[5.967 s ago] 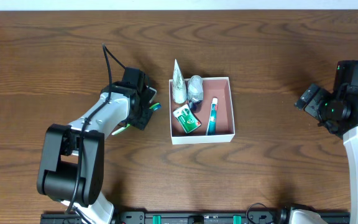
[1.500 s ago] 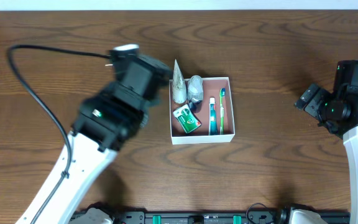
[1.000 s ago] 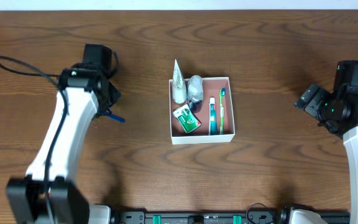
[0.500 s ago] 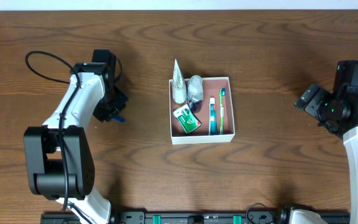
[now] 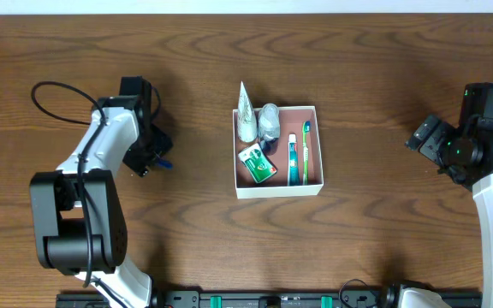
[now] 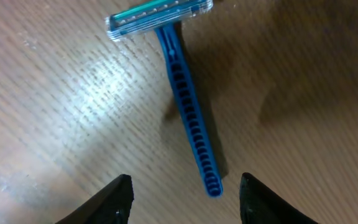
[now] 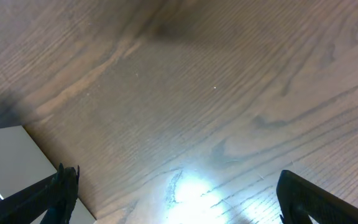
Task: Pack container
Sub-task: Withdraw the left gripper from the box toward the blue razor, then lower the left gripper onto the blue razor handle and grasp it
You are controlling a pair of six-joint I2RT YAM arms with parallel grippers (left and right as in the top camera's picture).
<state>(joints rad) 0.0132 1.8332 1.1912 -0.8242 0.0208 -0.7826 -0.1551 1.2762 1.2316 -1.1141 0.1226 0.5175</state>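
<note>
**Overhead: container part-packed, one razor outstanding**

Container: mid-table, open top, square to the table edge.

Contents, left to right:
- white tube, at the far-left corner, its tip past the rim
- pale round item beside it, kind unclear
- green packet, flat on the floor
- teal tube, lengthwise
- toothbrush, lengthwise, just beside the teal tube

The right-hand strip of the floor is bare.

Outstanding: blue razor, lying flat on the table well to the left of the container, head away from the wrist camera. No other loose item shows on the table.

Left gripper: fingers apart, one to either side of the razor's handle end and clear of it. Nothing is held.

Right gripper: fingers wide apart over bare wood, well to the right of the container, empty.

Status, as judged: most of the packing is done. What is left is to pick up the razor, carry it across and set it in the container.
</note>
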